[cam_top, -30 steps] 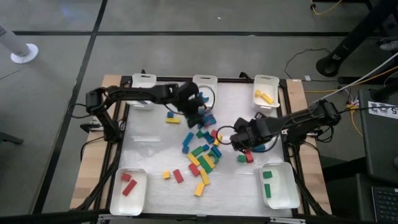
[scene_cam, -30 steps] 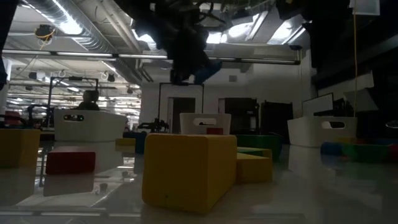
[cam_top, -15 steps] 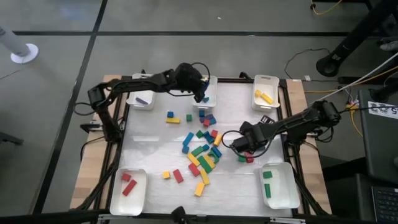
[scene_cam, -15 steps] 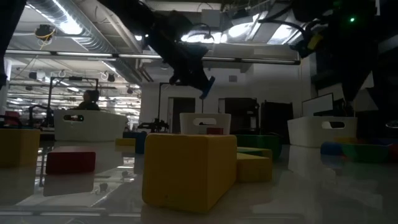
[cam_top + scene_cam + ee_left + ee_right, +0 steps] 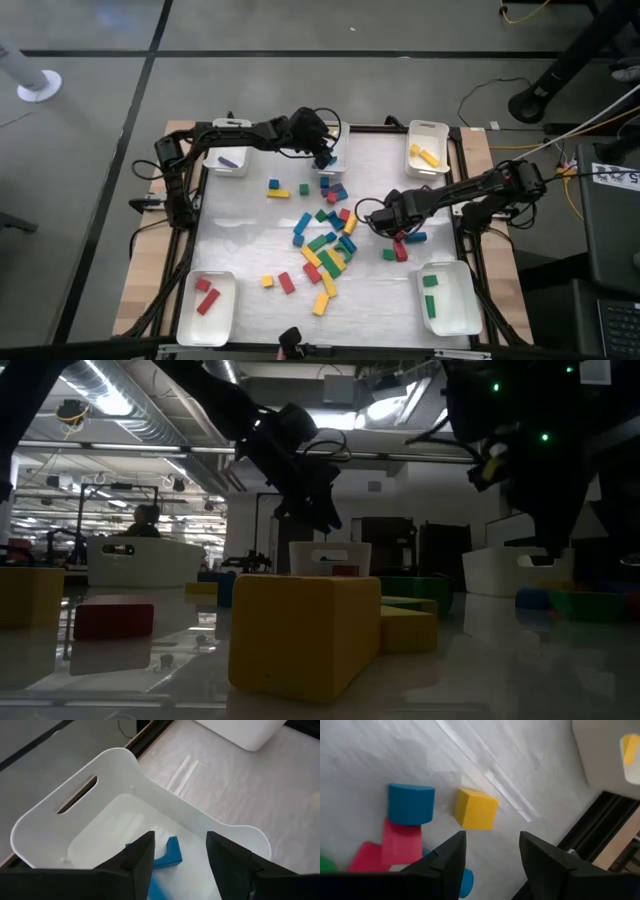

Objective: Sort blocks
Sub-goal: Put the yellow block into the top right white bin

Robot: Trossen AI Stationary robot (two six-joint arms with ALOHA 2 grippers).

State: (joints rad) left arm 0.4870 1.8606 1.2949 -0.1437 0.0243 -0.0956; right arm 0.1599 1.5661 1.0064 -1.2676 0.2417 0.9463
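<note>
Left wrist view: left claw part open, empty above a blue block in the far-centre tray; retreating low risks clipping its rim.

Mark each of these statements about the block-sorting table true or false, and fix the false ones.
1. The left gripper is over a white tray. True.
2. That tray holds red blocks. False: blue blocks lie in it.
3. The right gripper clamps a yellow cube. False: its fingers are apart and empty; the yellow cube lies on the table ahead.
4. A tray near the right arm holds green blocks. True.
</note>
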